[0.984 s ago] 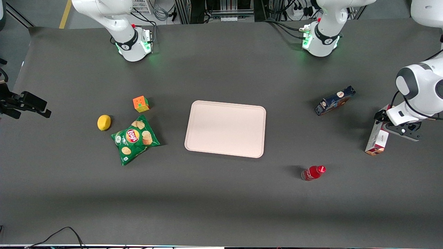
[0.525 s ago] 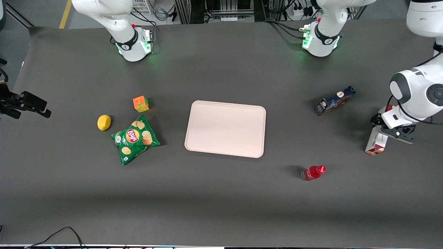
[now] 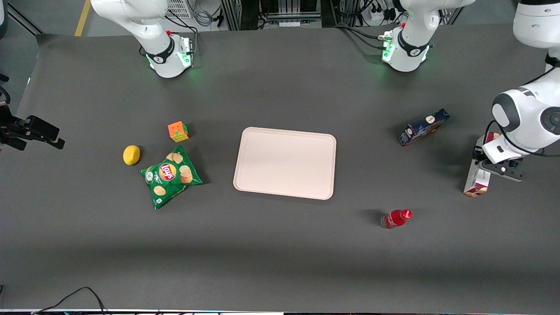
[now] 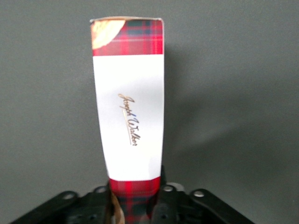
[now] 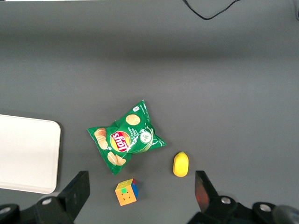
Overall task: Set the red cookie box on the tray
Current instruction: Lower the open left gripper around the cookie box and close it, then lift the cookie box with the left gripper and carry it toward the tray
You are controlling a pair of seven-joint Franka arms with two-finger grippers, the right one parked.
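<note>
— At the working arm's end of the table, where is the red cookie box [image 3: 477, 177]?
— It lies there, well apart from the tray [image 3: 285, 162], which sits mid-table. The gripper [image 4: 135, 205] is down around the middle of the box, its fingers [image 4: 164, 201] pressed against the two narrow sides, pinching it.
— Why grip it at the middle?
— Likely because the box is long and narrow, so the short width fits between the fingers. The blue cookie box [image 3: 423, 127] and red bottle [image 3: 396, 218] lie between it and the tray, so the carry probably needs height.

Front view looks down on the whole table [image 3: 280, 262]; wrist views look down close.
</note>
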